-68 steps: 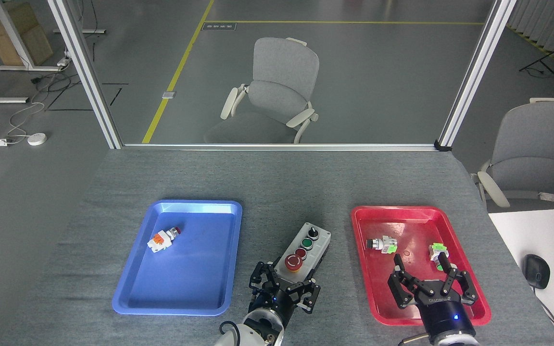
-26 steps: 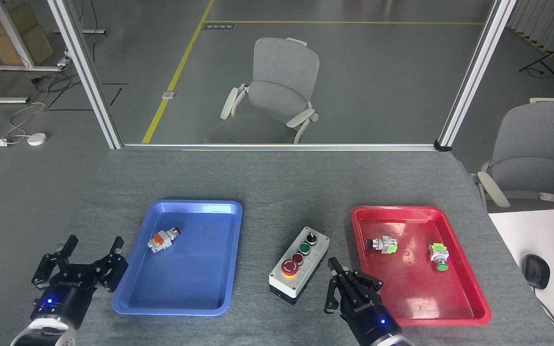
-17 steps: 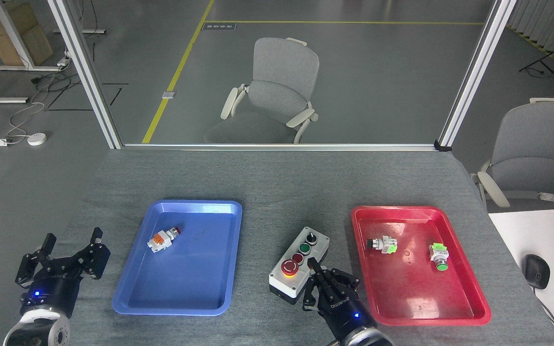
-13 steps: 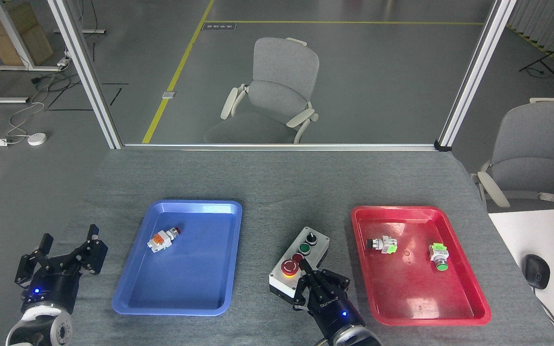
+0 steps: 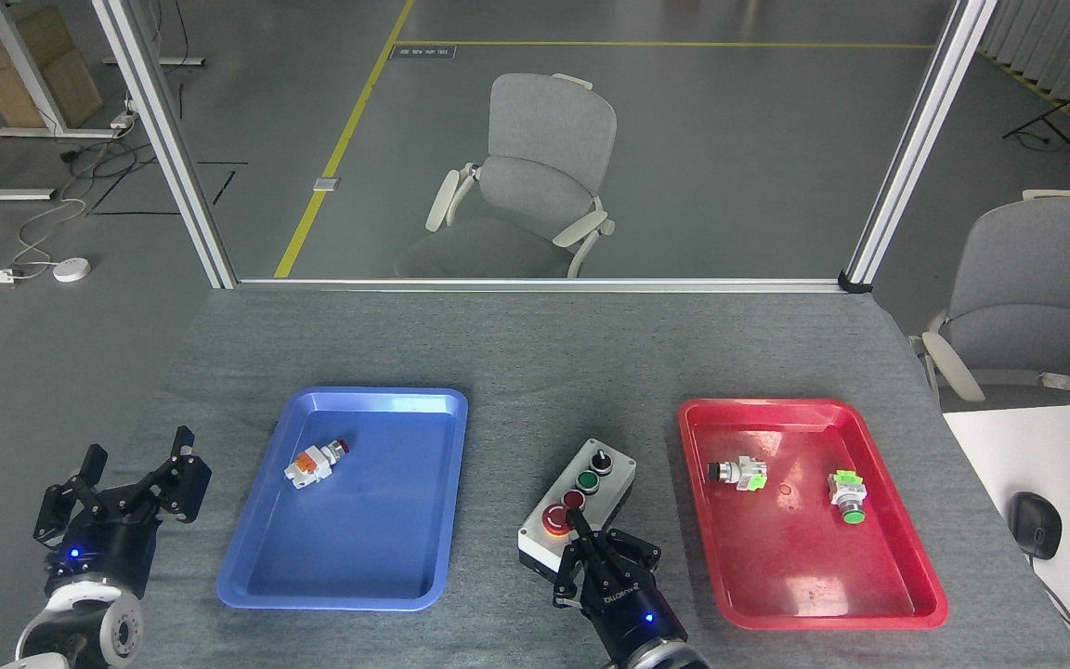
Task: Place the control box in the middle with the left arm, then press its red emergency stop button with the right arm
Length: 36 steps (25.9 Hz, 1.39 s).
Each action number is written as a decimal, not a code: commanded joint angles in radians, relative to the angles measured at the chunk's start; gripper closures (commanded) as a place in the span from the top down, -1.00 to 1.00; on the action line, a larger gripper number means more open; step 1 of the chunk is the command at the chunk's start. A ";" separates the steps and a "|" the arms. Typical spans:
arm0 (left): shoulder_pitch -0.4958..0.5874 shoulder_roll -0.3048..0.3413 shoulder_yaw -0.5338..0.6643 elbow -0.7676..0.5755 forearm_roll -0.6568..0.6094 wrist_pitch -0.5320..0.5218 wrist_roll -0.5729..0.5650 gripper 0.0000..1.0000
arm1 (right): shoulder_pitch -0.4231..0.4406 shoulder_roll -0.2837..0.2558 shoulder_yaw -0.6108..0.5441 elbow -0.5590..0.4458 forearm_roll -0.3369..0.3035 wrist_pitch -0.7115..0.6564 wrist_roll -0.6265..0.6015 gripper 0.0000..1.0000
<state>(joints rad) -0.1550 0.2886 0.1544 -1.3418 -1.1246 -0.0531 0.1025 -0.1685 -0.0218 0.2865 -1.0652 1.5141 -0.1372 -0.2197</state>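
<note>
The control box [image 5: 591, 491] lies at an angle on the grey cloth in the middle [image 5: 554, 372], between the two trays. Its grey face shows a black knob, a green button, a small red button and the red emergency stop button [image 5: 554, 521] at its near end. My right gripper [image 5: 580, 522] is shut, its fingers pinched to a point that lies at the right edge of that big red button, partly covering it. My left gripper [image 5: 136, 457] is open and holds nothing, at the table's left side, left of the blue tray.
A blue tray [image 5: 358, 557] on the left holds a small orange-white switch [image 5: 312, 462]. A red tray [image 5: 823, 576] on the right holds two small switches [image 5: 739, 474] [image 5: 847, 493]. A white desk [image 5: 1046, 465] with a mouse stands at far right. Chairs stand beyond the table.
My left gripper let go of the control box and withdrew to the table's left side. My right gripper shut, moved left from the red tray and came onto the big red button.
</note>
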 commanded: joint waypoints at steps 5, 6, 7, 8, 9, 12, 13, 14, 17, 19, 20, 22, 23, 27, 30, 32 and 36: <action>-0.005 0.000 -0.004 0.004 0.000 -0.007 -0.012 0.98 | 0.011 -0.017 -0.035 -0.125 -0.009 -0.002 0.017 -1.00; -0.005 0.000 -0.004 0.004 0.000 -0.007 -0.015 0.98 | 0.018 -0.023 -0.066 -0.164 -0.015 -0.008 0.016 -1.00; -0.005 -0.002 -0.006 0.004 0.000 -0.007 -0.017 0.98 | 0.034 -0.032 -0.099 -0.199 -0.025 -0.019 0.016 -1.00; -0.005 -0.002 -0.006 0.006 0.000 -0.007 -0.017 0.98 | 0.052 -0.041 -0.135 -0.229 -0.038 -0.036 0.016 -1.00; -0.006 -0.002 -0.006 0.004 0.000 -0.007 -0.017 0.98 | 0.064 -0.052 -0.170 -0.246 -0.052 -0.051 0.017 -1.00; -0.005 -0.002 -0.006 0.003 0.000 -0.007 -0.017 0.98 | 0.098 -0.086 -0.280 -0.271 -0.069 -0.088 0.022 -0.79; -0.005 -0.002 -0.006 0.003 0.000 -0.007 -0.017 0.98 | 0.110 -0.096 -0.314 -0.274 -0.069 -0.081 0.023 -0.42; -0.003 -0.002 -0.007 0.004 0.000 -0.007 -0.017 0.98 | 0.121 -0.107 -0.352 -0.276 -0.069 -0.073 0.023 0.01; 0.008 -0.031 -0.010 0.004 0.000 -0.008 -0.015 0.98 | 0.139 -0.129 -0.420 -0.276 -0.074 -0.039 0.028 0.67; 0.008 -0.060 -0.012 0.004 -0.003 -0.008 -0.015 0.98 | 0.139 -0.135 -0.431 -0.274 -0.100 0.013 0.029 0.96; 0.008 -0.069 -0.013 0.004 -0.007 -0.008 -0.015 0.98 | 0.139 -0.136 -0.431 -0.274 -0.107 0.022 0.029 0.97; 0.015 -0.082 -0.029 0.006 -0.012 -0.008 -0.013 0.98 | 0.139 -0.136 -0.431 -0.276 -0.109 0.021 0.029 0.97; 0.031 -0.086 -0.038 0.006 -0.012 -0.008 -0.013 0.98 | 0.139 -0.136 -0.429 -0.277 -0.111 0.018 0.029 0.97; 0.074 -0.112 -0.059 0.007 -0.018 -0.007 -0.003 0.98 | 0.139 -0.136 -0.426 -0.303 -0.111 0.001 0.029 0.97; 0.075 -0.112 -0.070 0.015 -0.020 -0.005 -0.003 0.98 | 0.139 -0.147 -0.426 -0.305 -0.111 -0.002 0.029 0.97; 0.074 -0.112 -0.068 0.023 -0.018 -0.005 -0.001 0.98 | 0.139 -0.155 -0.426 -0.305 -0.111 -0.002 0.029 0.97; 0.072 -0.120 -0.068 0.023 -0.014 -0.005 0.014 0.98 | 0.152 -0.156 -0.425 -0.305 -0.111 -0.021 0.031 0.97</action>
<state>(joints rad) -0.0827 0.1738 0.0866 -1.3211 -1.1425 -0.0577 0.1056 -0.0259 -0.1753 -0.1386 -1.3693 1.4037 -0.1476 -0.1887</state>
